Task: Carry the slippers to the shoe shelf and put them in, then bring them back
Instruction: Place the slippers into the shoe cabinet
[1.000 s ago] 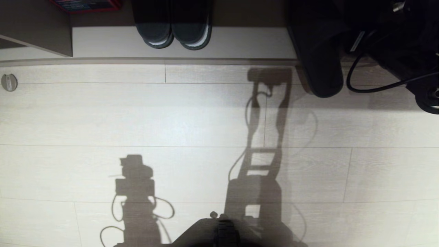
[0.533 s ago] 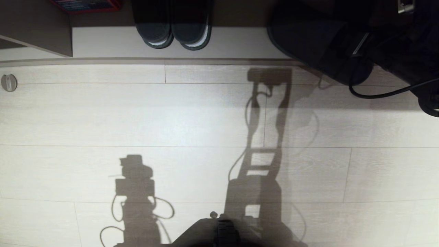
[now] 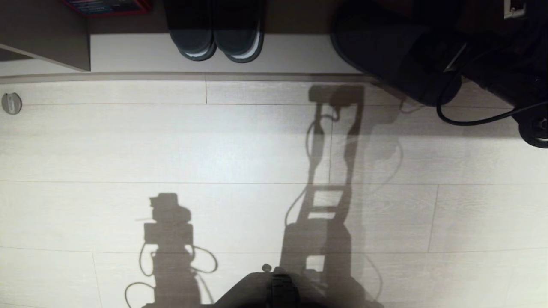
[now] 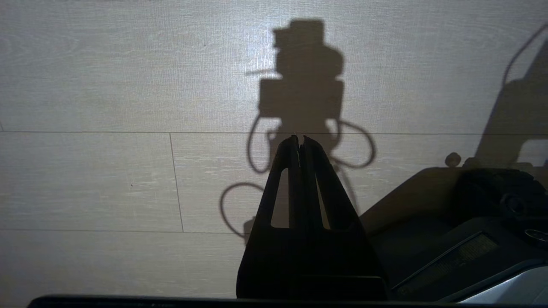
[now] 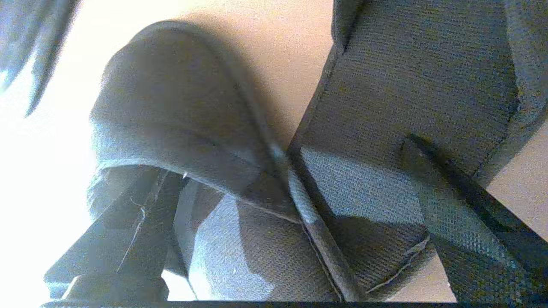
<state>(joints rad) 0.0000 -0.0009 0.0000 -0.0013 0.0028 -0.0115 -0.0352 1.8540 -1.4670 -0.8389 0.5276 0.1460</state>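
The slippers (image 3: 385,55) are a dark grey-blue mass at the back right, over the right end of the shoe shelf (image 3: 299,53) and its front edge. In the right wrist view both slippers (image 5: 411,85) fill the picture, side by side. My right gripper (image 5: 274,179) stands open and wide, and one of its fingers (image 5: 115,231) reaches in under a slipper's band. The slippers hang on the spread fingers. My left gripper (image 4: 299,139) is shut on nothing and parked high above the floor.
A pair of black slides with pale insoles (image 3: 216,38) stands in the shelf left of the slippers. An upright divider (image 3: 43,38) and a red-edged thing (image 3: 107,6) are at the far left. A black cable (image 3: 471,115) loops below my right arm. A round floor fitting (image 3: 11,102) lies left.
My right arm has swung the slippers left and toward the shelf. They have turned and now hang more slanted across the shelf's front edge. The left arm is still.
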